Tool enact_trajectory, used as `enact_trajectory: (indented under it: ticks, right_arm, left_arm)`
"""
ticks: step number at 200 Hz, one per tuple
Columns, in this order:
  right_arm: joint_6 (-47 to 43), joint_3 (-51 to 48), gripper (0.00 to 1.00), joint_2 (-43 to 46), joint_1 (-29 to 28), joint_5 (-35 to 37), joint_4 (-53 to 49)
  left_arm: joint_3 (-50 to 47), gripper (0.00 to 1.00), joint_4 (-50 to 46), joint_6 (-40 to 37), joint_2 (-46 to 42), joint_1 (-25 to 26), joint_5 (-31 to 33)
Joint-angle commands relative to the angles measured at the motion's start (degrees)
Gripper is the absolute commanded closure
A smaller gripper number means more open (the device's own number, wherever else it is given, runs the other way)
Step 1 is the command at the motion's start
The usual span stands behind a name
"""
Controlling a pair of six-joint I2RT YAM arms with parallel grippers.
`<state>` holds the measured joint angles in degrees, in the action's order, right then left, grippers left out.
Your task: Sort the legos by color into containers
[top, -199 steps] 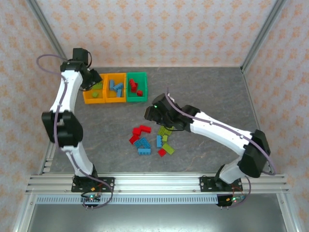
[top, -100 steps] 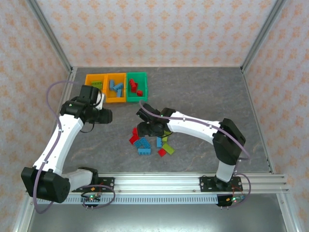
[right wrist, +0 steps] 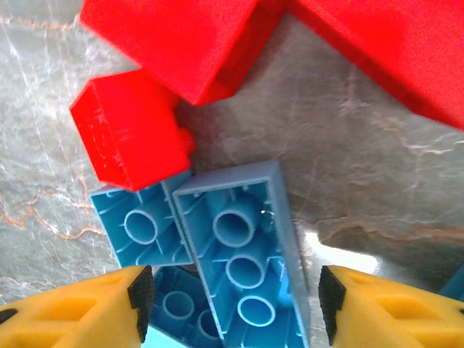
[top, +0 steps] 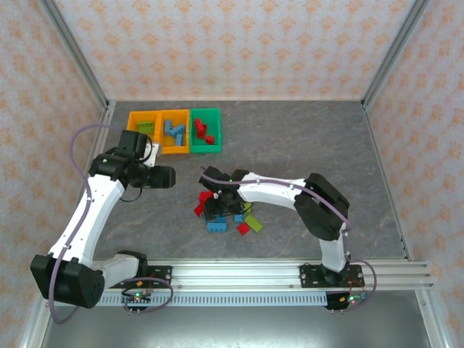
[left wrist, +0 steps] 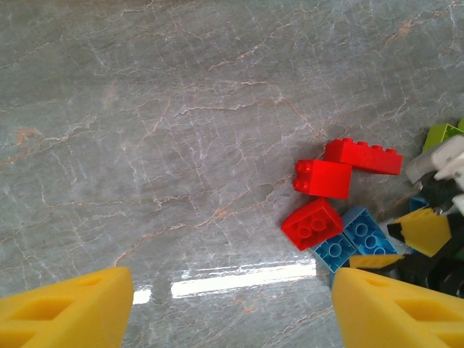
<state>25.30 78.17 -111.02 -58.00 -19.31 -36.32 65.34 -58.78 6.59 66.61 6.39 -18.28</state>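
Grey marbled table [top: 326, 145] inside patterned walls [top: 239, 43]; I'm running both arms from the near edge. Three containers are sitting in a row at the far left. The left orange-yellow bin [top: 141, 151] is holding lime green legos, the middle orange-yellow bin [top: 174, 151] blue ones and the green bin [top: 205, 151] red ones. I'm judging the sort as partly done, with only a few pieces per bin.

A loose pile [top: 215, 226] of red, blue and lime green legos is lying mid-table, nearer than the bins, and all of it is waiting to go.

The right gripper [right wrist: 232, 297] is hanging low over the pile's left side. Its fingers are spread either side of a blue brick [right wrist: 243, 246] lying underside up, not pinching it. The left gripper [left wrist: 232, 304] is hovering just left of the pile, fingers spread with nothing between them.

In the way: that blue brick is touching a second blue brick [right wrist: 141, 225] and a red brick [right wrist: 134, 138], so the neighbours are crowding the grasp. The right arm is also covering part of the pile from above.
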Motion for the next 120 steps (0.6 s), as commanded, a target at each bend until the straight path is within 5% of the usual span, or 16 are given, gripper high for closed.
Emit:
enact_trajectory:
  ticks: [1,91,120]
  right_arm:
    - [-1.8,0.1,0.37,-2.2,-1.5,1.7,-3.3]
    - [-0.6,3.0,0.66,-3.4,-2.8,13.5,-9.7]
    - [2.5,4.5,0.76,-0.2,-2.8,14.7,-9.0]
  left_arm:
    - [0.3,0.26,1.5,1.1,0.6,-0.1,-1.0]
    - [-0.9,0.24,2.0,2.0,1.0,-0.1,-0.4]
    - [0.2,0.21,1.3,5.1,-1.4,-0.1,4.3]
